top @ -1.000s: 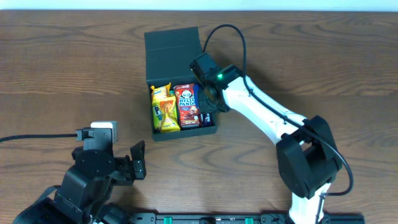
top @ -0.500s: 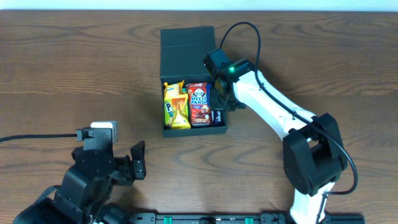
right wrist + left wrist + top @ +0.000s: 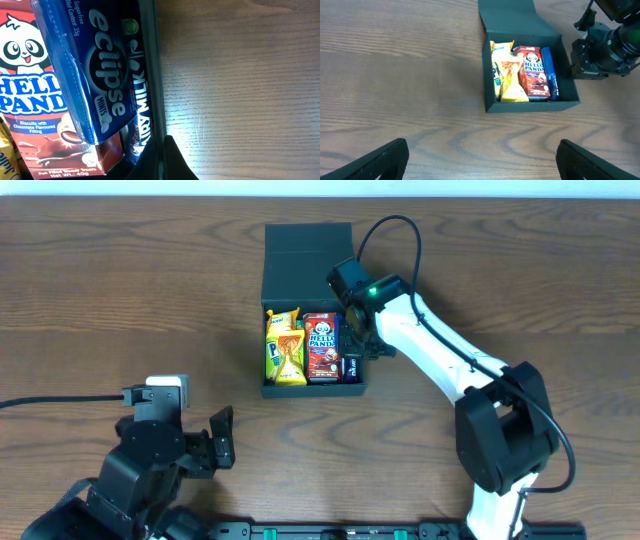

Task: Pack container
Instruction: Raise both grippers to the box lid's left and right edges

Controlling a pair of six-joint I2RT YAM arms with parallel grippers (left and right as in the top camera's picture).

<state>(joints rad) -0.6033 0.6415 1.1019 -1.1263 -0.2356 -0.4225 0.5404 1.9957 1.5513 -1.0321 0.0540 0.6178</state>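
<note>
Container (image 3: 308, 248) sits in the upper middle of the overhead frame on the wooden worktop (image 3: 120, 300), its flap lid folded back. Inside I can see a yellow snack packet (image 3: 284, 350), a red panda biscuit box (image 3: 322, 345), a blue mint pack (image 3: 100, 75) and a chocolate bar (image 3: 137, 125) packed side by side. My right pincer (image 3: 358, 342) is closed tight, its tip against the container's right wall. My left pincer (image 3: 222, 438) stands wide with nothing in it at lower left, well apart from the container.

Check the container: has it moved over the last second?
Yes. In the overhead view the container has slid rightward, away from the motionless left gripper, and turned square to the table edge.
</note>
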